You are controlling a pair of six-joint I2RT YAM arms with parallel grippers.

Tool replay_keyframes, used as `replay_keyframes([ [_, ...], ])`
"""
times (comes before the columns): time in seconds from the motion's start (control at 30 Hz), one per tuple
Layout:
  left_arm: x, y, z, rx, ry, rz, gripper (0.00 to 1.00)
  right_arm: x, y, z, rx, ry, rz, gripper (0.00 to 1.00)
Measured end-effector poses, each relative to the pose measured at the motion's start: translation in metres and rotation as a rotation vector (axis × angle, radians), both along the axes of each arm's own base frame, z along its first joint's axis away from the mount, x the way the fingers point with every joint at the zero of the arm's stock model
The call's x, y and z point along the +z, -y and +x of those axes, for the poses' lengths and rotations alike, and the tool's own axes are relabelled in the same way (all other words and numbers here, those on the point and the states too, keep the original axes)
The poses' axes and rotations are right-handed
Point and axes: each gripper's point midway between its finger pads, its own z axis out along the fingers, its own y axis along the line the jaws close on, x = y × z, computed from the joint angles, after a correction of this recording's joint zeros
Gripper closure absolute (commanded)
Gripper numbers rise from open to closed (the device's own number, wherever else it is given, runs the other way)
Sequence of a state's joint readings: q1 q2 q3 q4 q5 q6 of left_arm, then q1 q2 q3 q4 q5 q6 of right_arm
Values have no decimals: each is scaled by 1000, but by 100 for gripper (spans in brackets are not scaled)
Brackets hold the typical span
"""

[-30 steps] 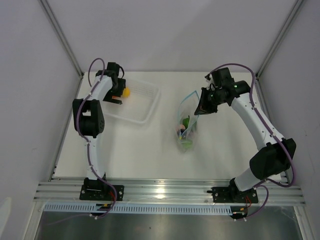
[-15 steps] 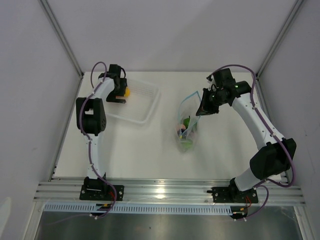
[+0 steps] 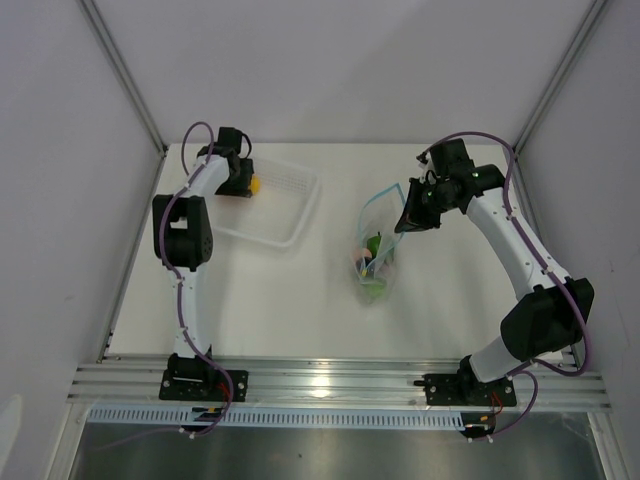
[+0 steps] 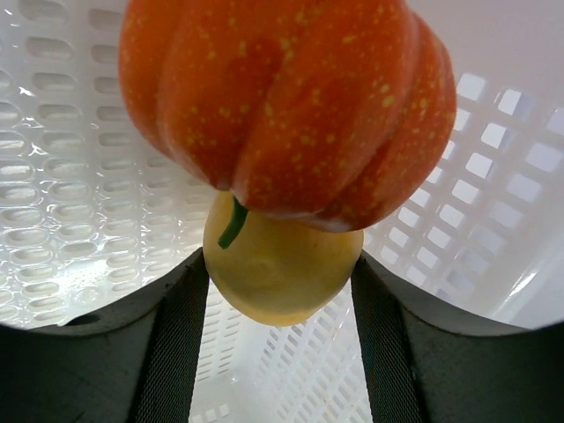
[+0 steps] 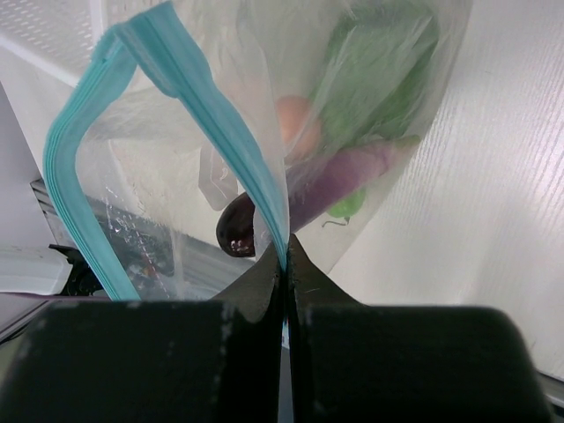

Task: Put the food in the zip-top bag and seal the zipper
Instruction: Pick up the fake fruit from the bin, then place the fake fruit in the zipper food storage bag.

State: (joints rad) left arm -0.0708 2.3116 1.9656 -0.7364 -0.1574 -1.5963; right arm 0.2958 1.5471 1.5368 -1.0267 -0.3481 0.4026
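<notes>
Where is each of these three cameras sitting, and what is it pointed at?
Top external: fixed above and behind, looking down at the table; left arm and right arm show whole.
Left wrist: on the left arm, looking into the tray at pumpkin and lemon; its fingers flank the lemon.
Right wrist: on the right arm, facing the zip-top bag; the right gripper pinches its mouth edge.
Shared: top and right wrist both show the zip-top bag.

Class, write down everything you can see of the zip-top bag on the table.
The zip-top bag is clear, floppy plastic with a teal zipper strip along its mouth. The mouth gapes open and is held up, with the right gripper shut on one lip. Its lower body sags onto the white table and holds green, purple and pinkish food pieces. It lies right of the tray, apart from it.
</notes>
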Motion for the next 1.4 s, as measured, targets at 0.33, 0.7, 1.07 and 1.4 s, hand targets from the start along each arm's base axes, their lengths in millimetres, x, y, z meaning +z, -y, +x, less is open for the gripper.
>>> replay_keyframes([
  [0.33, 1, 6, 2, -75, 14, 14, 93, 1, 1, 2, -5, 6, 1, 100],
  [0.7, 31, 50, -20, -388, 60, 42, 99, 0, 5, 5, -19, 13, -12, 100],
  [1.07, 209, 182, -87, -1067, 601, 57, 97, 1, 5, 7, -25, 18, -9, 100],
  [1.4, 296, 293, -242, -1618, 972, -34, 74, 6, -3, 8, -15, 23, 40, 100],
])
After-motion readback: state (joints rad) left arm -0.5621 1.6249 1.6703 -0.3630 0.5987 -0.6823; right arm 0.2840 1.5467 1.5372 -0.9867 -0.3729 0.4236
